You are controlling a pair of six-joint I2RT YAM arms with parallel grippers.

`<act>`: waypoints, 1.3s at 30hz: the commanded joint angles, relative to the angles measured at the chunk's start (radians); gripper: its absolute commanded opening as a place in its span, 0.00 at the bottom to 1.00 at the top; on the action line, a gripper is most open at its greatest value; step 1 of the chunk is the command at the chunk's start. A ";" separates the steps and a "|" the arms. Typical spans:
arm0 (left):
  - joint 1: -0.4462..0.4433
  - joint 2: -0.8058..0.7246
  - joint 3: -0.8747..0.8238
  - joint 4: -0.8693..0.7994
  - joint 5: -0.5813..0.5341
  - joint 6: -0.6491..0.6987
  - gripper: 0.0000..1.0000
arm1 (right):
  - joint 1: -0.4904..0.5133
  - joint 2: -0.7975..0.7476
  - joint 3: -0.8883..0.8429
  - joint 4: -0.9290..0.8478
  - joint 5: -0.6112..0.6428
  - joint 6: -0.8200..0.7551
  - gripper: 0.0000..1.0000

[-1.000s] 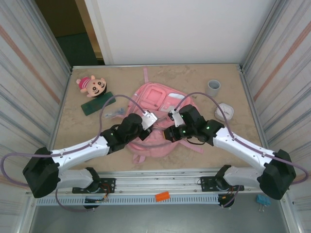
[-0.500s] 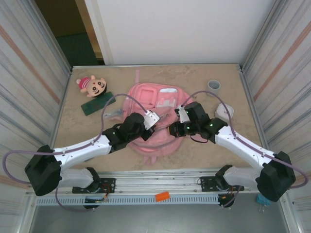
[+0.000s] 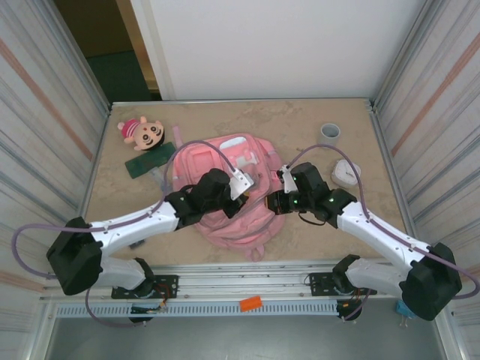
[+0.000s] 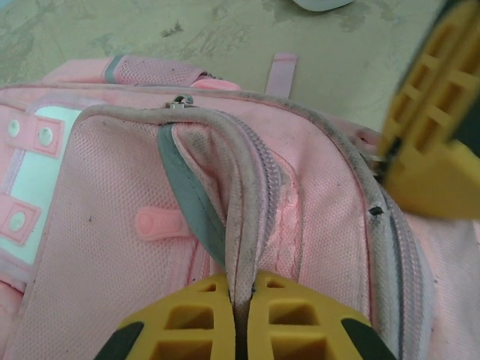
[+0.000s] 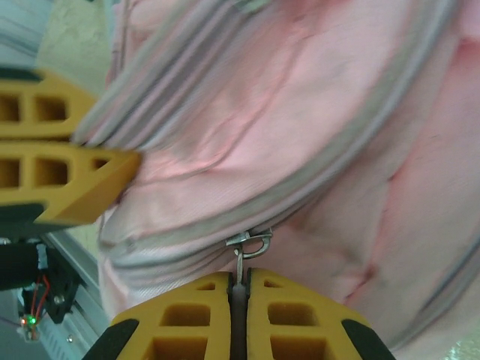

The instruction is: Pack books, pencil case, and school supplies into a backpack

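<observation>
The backpack (image 3: 238,229) lies mid-table (image 3: 337,225) between my two arms. My left gripper (image 4: 241,296) is pinched tight on a ridge of its pink fabric beside the zip. My right gripper (image 5: 238,289) is clamped on the metal zip pull (image 5: 244,247). The green pencil case (image 3: 150,160) sits at the far left, just beside the plush doll (image 3: 141,131).

We list pink backpack (image 3: 240,221), bunched, centre of desk (image 3: 315,120); dark green pencil case (image 3: 148,160) flat, just beside its left edge.
</observation>
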 commanded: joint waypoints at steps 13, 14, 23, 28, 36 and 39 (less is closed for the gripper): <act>0.030 0.036 0.114 0.180 -0.056 -0.081 0.00 | 0.076 0.007 0.047 0.052 -0.173 -0.050 0.23; 0.032 0.026 0.102 0.187 -0.042 -0.065 0.00 | 0.064 -0.007 0.042 0.053 -0.163 -0.037 0.30; 0.079 -0.101 -0.043 0.267 0.267 0.154 0.00 | -0.196 -0.196 -0.149 0.204 -0.189 0.217 0.61; 0.103 -0.138 -0.075 0.272 0.385 0.240 0.00 | -0.220 -0.160 -0.182 0.317 -0.240 0.301 0.66; 0.106 -0.132 -0.085 0.276 0.456 0.296 0.00 | -0.150 0.037 -0.162 0.554 -0.288 0.409 0.67; 0.106 -0.119 -0.081 0.265 0.405 0.298 0.00 | -0.114 0.076 -0.141 0.600 -0.258 0.423 0.44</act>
